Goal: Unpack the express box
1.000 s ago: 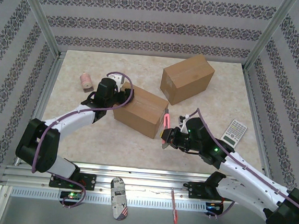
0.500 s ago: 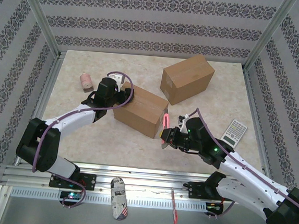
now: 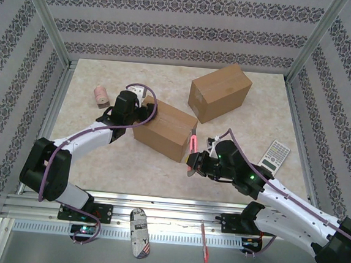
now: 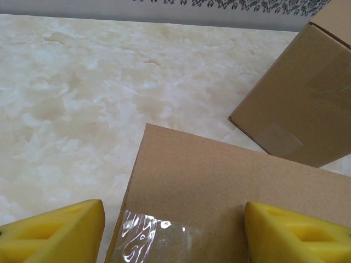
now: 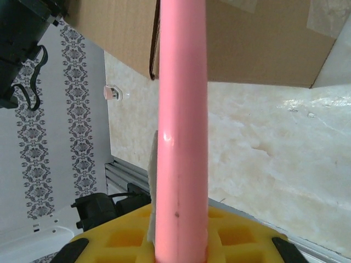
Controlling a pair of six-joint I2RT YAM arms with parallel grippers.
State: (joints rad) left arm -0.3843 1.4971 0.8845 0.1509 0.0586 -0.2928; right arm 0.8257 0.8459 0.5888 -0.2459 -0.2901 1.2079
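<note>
While the right gripper [image 3: 191, 162] clamps the pink tool [image 3: 193, 143], its tip points at the box [image 3: 163, 130]. The left gripper [image 3: 142, 112] has its jaws apart.

Matt cardboard box [image 4: 219, 186], glossy tape [image 4: 153, 246], smooth plastic stick [image 5: 181, 137]

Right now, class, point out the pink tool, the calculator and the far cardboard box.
pink tool [image 5: 181, 137], right wrist view, middle of its shaft.
calculator [image 3: 276, 155], top external view, centre of its keypad.
far cardboard box [image 3: 221, 83], top external view, middle of its top face.
</note>
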